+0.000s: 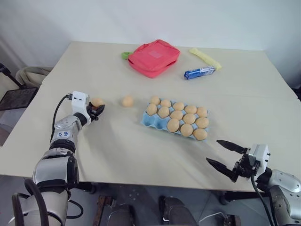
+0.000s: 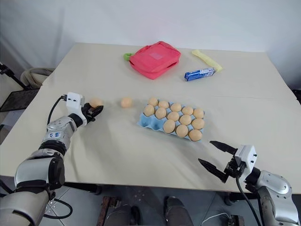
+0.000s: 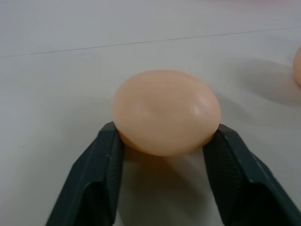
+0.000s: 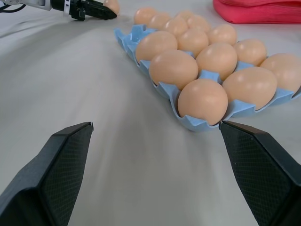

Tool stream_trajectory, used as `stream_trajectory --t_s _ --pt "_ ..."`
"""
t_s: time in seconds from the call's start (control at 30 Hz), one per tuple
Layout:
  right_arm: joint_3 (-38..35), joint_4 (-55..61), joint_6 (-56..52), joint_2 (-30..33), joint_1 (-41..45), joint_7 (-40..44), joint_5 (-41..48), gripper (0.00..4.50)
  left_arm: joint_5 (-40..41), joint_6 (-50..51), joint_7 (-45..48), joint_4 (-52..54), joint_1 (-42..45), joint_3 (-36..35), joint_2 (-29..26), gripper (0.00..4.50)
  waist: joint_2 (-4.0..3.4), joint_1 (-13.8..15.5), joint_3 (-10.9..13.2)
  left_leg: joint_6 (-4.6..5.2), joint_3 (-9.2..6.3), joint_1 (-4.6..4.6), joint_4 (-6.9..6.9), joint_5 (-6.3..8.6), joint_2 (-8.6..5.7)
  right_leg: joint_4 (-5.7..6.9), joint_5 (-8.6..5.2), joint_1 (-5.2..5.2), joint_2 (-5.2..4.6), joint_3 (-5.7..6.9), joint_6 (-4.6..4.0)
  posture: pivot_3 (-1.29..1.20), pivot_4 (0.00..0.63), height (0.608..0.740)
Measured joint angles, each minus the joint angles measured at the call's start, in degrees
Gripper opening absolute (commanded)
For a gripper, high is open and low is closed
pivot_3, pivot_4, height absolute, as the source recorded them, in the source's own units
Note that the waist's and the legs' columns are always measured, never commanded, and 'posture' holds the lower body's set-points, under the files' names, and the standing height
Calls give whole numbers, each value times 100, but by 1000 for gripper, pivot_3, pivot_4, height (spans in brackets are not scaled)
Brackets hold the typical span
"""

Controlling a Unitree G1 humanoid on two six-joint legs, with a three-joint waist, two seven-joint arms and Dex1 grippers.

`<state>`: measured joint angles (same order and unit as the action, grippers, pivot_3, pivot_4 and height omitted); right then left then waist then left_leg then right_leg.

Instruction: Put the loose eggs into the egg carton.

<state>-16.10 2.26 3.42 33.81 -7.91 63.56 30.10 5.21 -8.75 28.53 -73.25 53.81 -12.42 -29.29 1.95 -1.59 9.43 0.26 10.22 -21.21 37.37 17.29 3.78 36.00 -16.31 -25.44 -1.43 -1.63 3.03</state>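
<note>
Eggs counted from the head views: two loose eggs are lying on the table (image 1: pixel 117 155), one (image 1: pixel 97 101) at the left gripper (image 1: pixel 99 110) and a second egg (image 1: pixel 127 100) sitting free just to its right, short of the egg carton (image 1: pixel 151 121). Thirteen eggs are sitting in the carton's cups, and the remaining cups along its near-left edge are showing bare blue. All eggs are looking alike: tan-orange, smooth, matte, oval. The carton is resting near the table's middle, well clear of every edge, with open tabletop stretching near and left of it. At the far side one red pouch (image 1: pixel 154 57), one blue-and-white packet (image 1: pixel 199 72), one yellow item (image 1: pixel 205 58) and a small green item (image 1: pixel 126 55) are lying apart from the carton. The right gripper (image 1: pixel 225 156) is hanging at the near right edge of the table, fingers spread and holding nothing.

Left wrist view: both black fingers (image 3: pixel 94 179) are pressing against the sides of the one egg (image 3: pixel 167 112), which is resting on the table.

Right wrist view: the right fingers (image 4: pixel 56 174) are standing wide apart, with bare table between them and the carton's (image 4: pixel 197 123) nearest corner just ahead; the left gripper (image 4: pixel 101 10) is showing beyond, at its egg (image 4: pixel 112 4).
</note>
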Motion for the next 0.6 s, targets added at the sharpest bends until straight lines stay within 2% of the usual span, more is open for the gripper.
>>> stream_trajectory --t_s 0.13,0.6 --pt "2 111 -63 0 -26 -93 -1 4500 -10 -19 12 0 0 0 -1 1693 0 1 0 0 0 0 3 0 0 3 0 0 0 0 0 0 150 740" --pt "11 308 -181 0 -44 -245 -1 4500 46 -128 973 320 211 -11 -84 1666 1 -1 0 -1 1 -1 14 -1 0 12 1 0 1 43 1 0 150 740"
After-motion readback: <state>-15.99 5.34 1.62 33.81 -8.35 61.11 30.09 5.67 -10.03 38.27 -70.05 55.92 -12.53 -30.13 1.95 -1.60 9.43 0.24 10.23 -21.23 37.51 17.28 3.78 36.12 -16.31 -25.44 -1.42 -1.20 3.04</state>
